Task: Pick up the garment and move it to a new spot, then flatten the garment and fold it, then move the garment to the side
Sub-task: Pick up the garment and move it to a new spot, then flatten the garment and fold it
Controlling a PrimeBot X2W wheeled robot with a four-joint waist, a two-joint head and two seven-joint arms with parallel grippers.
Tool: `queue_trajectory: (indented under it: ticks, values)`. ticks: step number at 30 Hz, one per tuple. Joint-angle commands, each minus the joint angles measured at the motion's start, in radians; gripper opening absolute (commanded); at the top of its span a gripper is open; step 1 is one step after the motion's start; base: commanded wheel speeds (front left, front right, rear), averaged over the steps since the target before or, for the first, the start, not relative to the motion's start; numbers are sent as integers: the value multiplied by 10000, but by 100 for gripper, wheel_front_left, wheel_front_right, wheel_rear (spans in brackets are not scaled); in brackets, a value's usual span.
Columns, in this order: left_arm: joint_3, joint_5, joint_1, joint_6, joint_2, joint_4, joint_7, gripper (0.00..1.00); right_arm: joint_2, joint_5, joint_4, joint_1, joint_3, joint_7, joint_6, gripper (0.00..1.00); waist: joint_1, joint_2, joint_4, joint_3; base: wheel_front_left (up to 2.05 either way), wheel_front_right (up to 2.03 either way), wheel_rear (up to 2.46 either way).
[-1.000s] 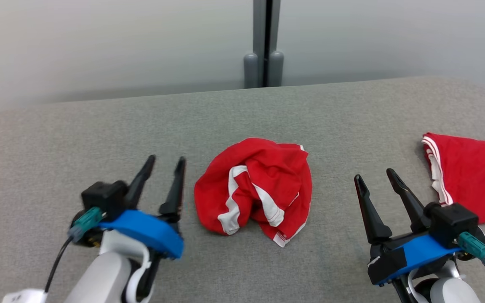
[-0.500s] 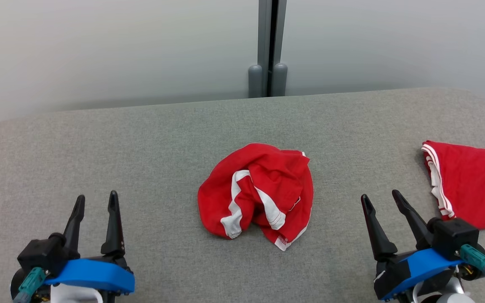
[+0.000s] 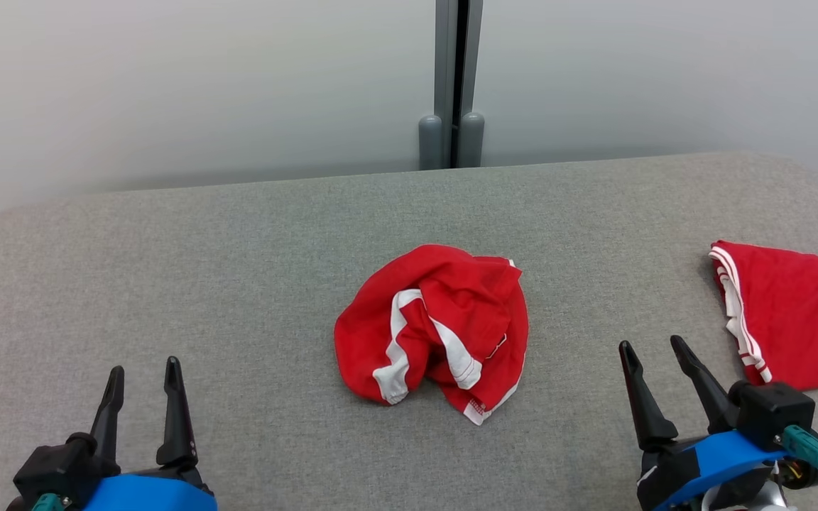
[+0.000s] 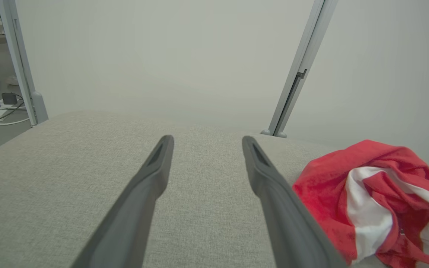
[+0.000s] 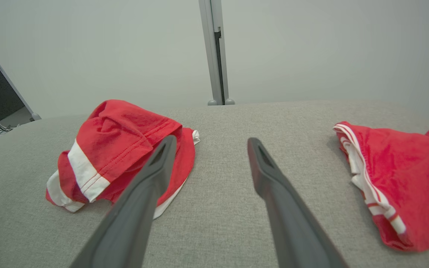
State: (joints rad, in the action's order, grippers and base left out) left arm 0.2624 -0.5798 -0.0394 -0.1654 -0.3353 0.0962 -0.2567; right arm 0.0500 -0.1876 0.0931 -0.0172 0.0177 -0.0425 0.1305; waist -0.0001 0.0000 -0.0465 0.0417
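The garment point(image 3: 434, 330) lies in a crumpled red heap, white bands twisted through it, at about the middle of the grey fabric surface point(image 3: 238, 270). Down at eight o'clock from the heap is the left gripper point(image 3: 143, 365), its two dark fingers spread apart with bare grey weave between them, pointing toward twelve o'clock. The right gripper point(image 3: 650, 343) sits at about four o'clock from the heap, fingers likewise spread wide and pinching nothing, angled a little toward eleven o'clock. Both stand well apart from the garment. From the left wrist camera the heap rises just off the right-hand finger, at around three o'clock. From the right wrist camera it lies behind the left-hand finger at ten o'clock, a white band folded over its near edge. A second red cloth point(image 3: 792, 312) with thin white stripes along its hem lies flatter at three o'clock from the heap, running off the edge of the head view, near the right gripper but apart from it. Beyond the far edge of the surface, at twelve o'clock, a grey post point(image 3: 451, 78) stands against a pale wall point(image 3: 167, 85).
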Motion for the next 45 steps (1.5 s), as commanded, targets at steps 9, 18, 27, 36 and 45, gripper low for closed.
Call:
queue_trajectory:
  ticks: [9,18,27,36,45]
  values:
    - [60,81,-81,-181,-62,-240,178,100,9,20,-3,-174,155,68,6,100,1,0,31,61,0,0,0]
    - [194,116,165,-236,-78,-505,327,100,17,-1356,575,-812,2004,803,6,100,1,0,154,303,0,0,0]
    - [430,192,514,-144,-33,-649,458,100,20,-2785,2347,-1780,3128,1263,6,100,1,0,640,674,0,0,0]
    - [576,174,641,-109,32,-518,442,100,21,-3516,3439,-2641,3616,725,6,48,1,0,916,701,0,0,0]
    - [552,106,495,-152,-32,-472,403,100,20,-2990,3875,-3102,3214,-5,6,0,1,0,846,529,0,0,0]
